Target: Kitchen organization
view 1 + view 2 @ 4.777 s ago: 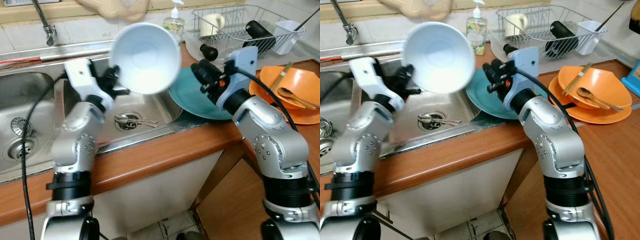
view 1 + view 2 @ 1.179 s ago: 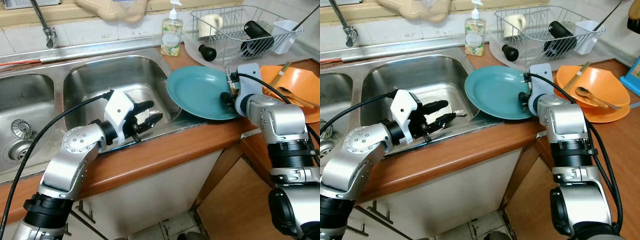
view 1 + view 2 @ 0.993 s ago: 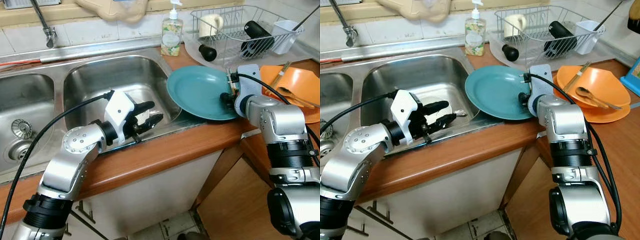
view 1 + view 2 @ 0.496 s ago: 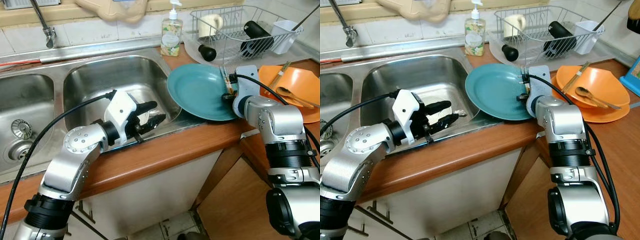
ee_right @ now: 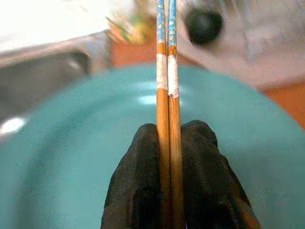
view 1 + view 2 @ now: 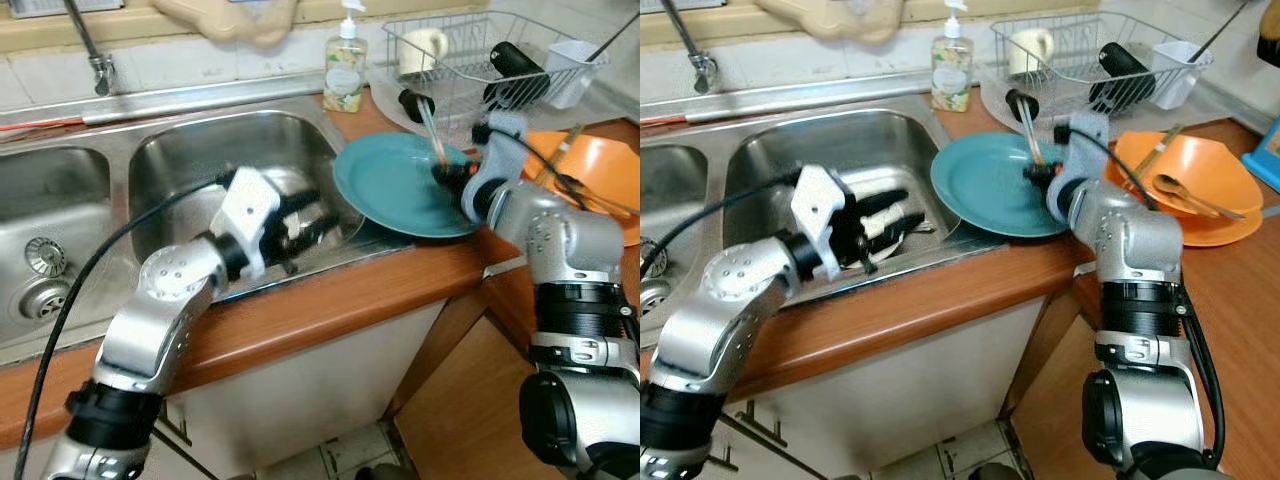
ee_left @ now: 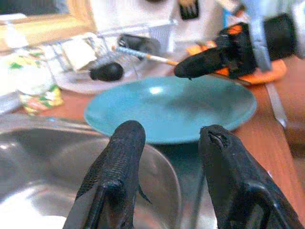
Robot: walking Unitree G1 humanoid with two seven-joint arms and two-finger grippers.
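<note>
Right wrist view is showing the right gripper (image 5: 169, 143) clamping a pair of chopsticks (image 5: 166, 71), two bamboo sticks side by side with pale bands and blue tips, running straight out between the fingers along the gripper's own axis. Behind them the teal plate (image 5: 71, 167) is filling the background, so the sticks are sitting above the plate, not touching it as far as I can tell.

From the head cameras, the right gripper (image 6: 1040, 172) is hanging over the far-right part of the teal plate (image 6: 980, 190), chopsticks (image 6: 1026, 130) angling up and away toward the dish rack (image 6: 1095, 50). Blurred there, so exact tilt is unclear. Orange bowls (image 6: 1200, 175) with a spoon and another stick are lying just to the right of that arm; the rack is behind it, nearer the stick tips.

Left gripper (image 6: 300, 225) is sitting low over the sink basin (image 6: 190, 170), fingers spread apart and holding nothing; left wrist view is confirming the gap between the two fingers (image 7: 116, 162).

Judgement: the right arm is the one placed for stowing the chopsticks. Their long axis is already pointing roughly at the rack, so a forward carry along that axis is looking like the cleaner route. Risk: clipping the rack wires.
</note>
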